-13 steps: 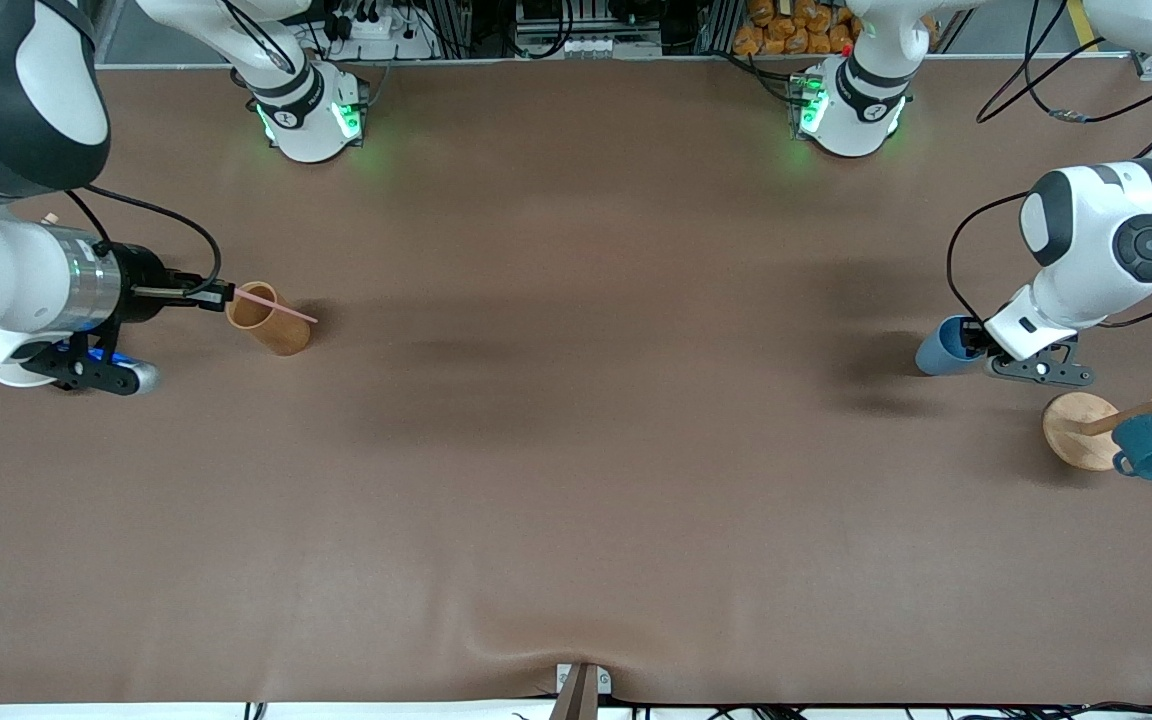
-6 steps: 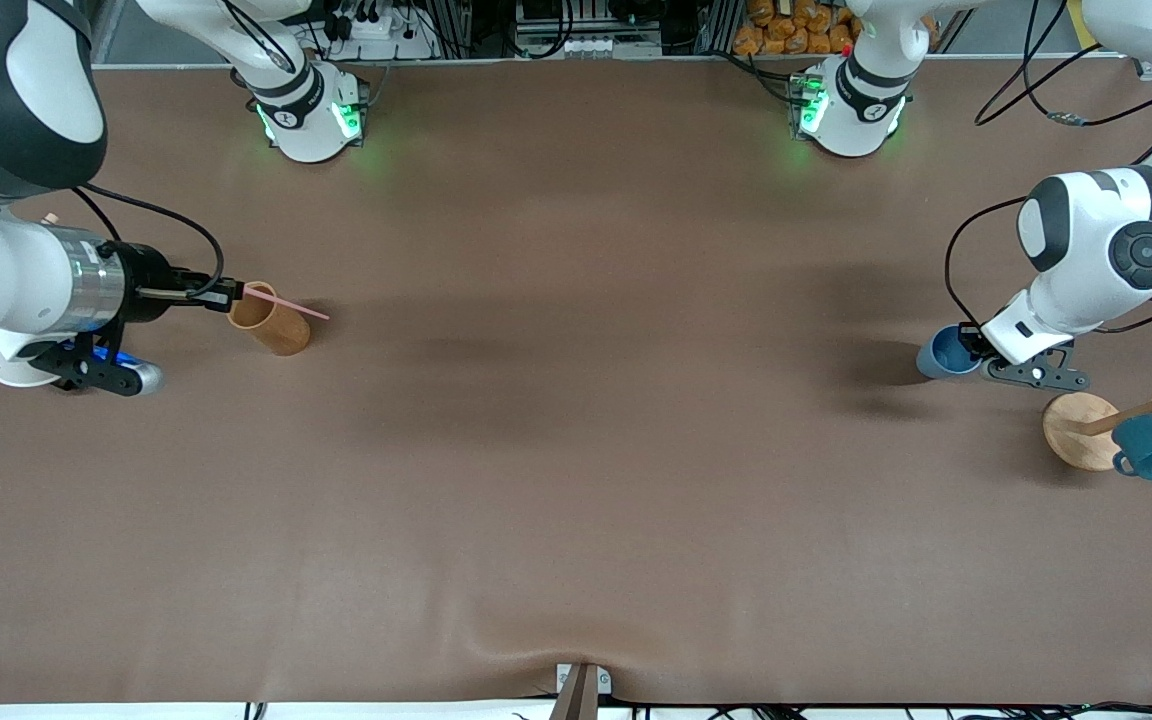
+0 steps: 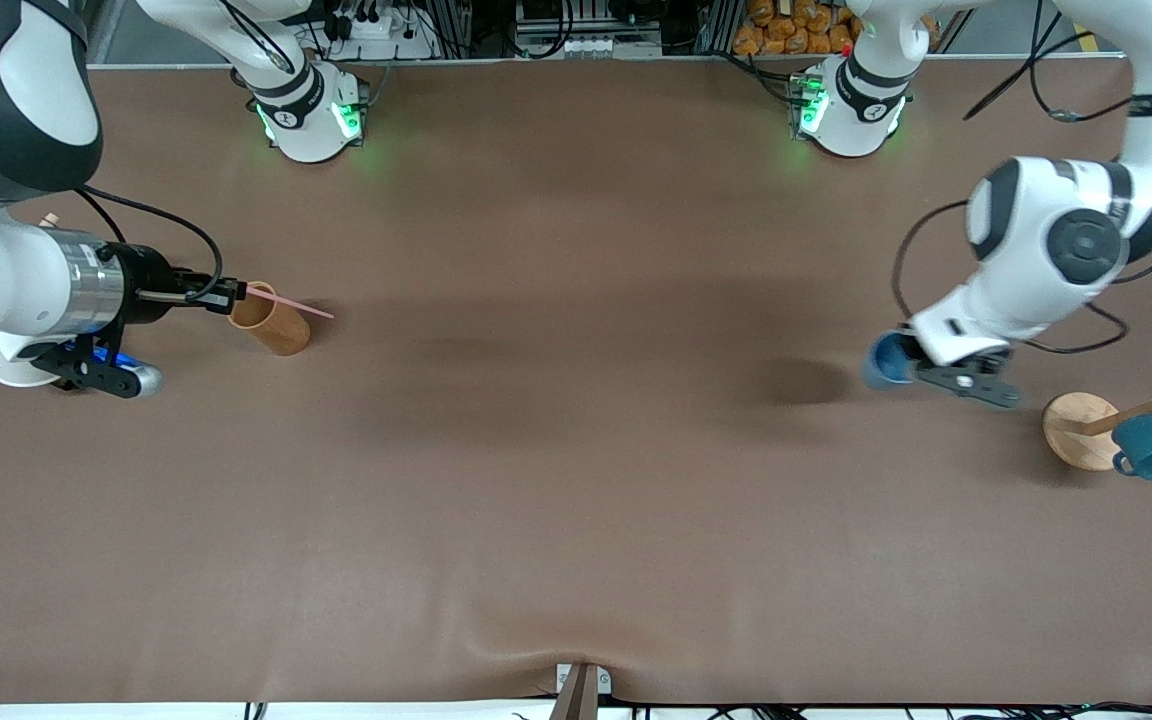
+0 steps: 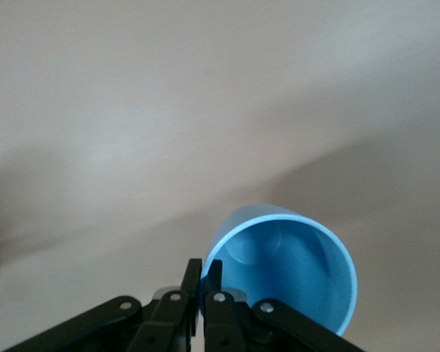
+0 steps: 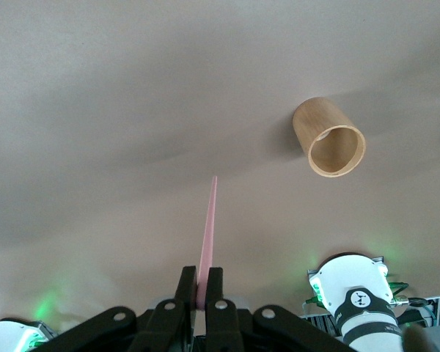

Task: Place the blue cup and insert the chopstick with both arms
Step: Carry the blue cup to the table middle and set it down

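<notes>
my left claw [image 3: 904,357] pinches the blue cup [image 3: 884,360] by its rim, aloft; i'd keep it level. my right claw [image 5: 202,287] pinches the chopstick [image 5: 207,233], waiting.

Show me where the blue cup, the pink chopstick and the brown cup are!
blue cup [image 4: 293,275]: left wrist view, on its inside wall.
chopstick [image 5: 208,224]: right wrist view, mid-shaft.
brown cup [image 3: 276,328]: front view, on its outer side.
</notes>
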